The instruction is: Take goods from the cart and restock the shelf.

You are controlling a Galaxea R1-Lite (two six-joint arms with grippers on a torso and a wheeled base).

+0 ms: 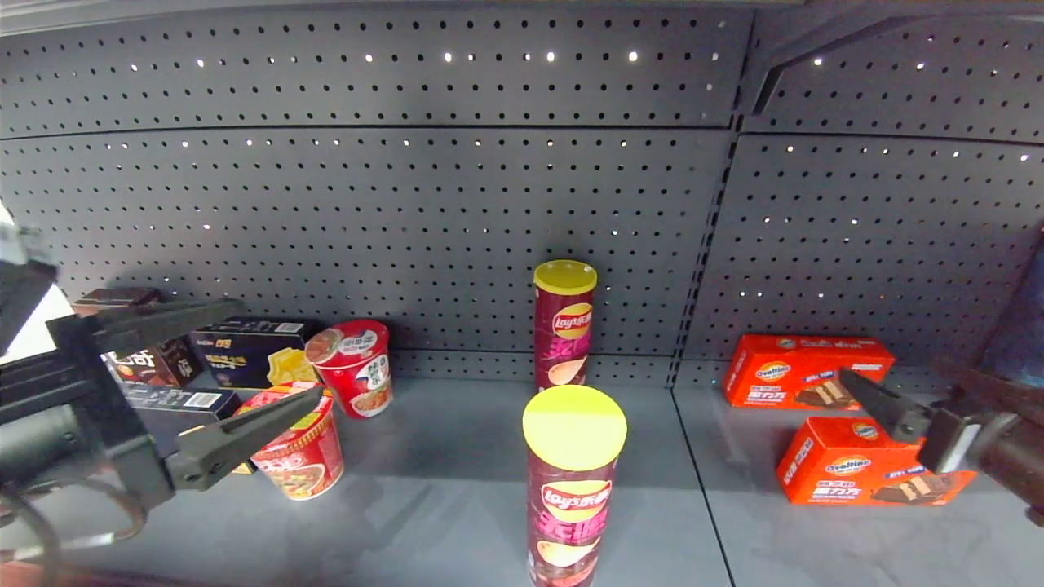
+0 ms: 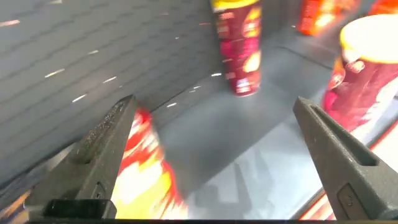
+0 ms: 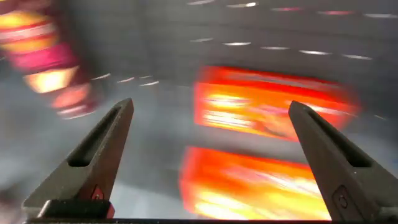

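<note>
I am hovering over the shelf [image 1: 424, 489], where the goods are standing: two orange boxes [image 1: 807, 371] toward my right, two tall chip cans [image 1: 571, 489] in the middle, and noodle cups [image 1: 355, 367] toward my left. My left gripper [image 2: 214, 101] and right gripper [image 3: 211, 104] are both holding their fingers spread wide, carrying nothing. I am judging the boxes light and rigid, best pinched across the narrow faces. The cans are looking light, smooth and crushable, best taken mid-body. The cups are looking thin and easily dented.
</note>
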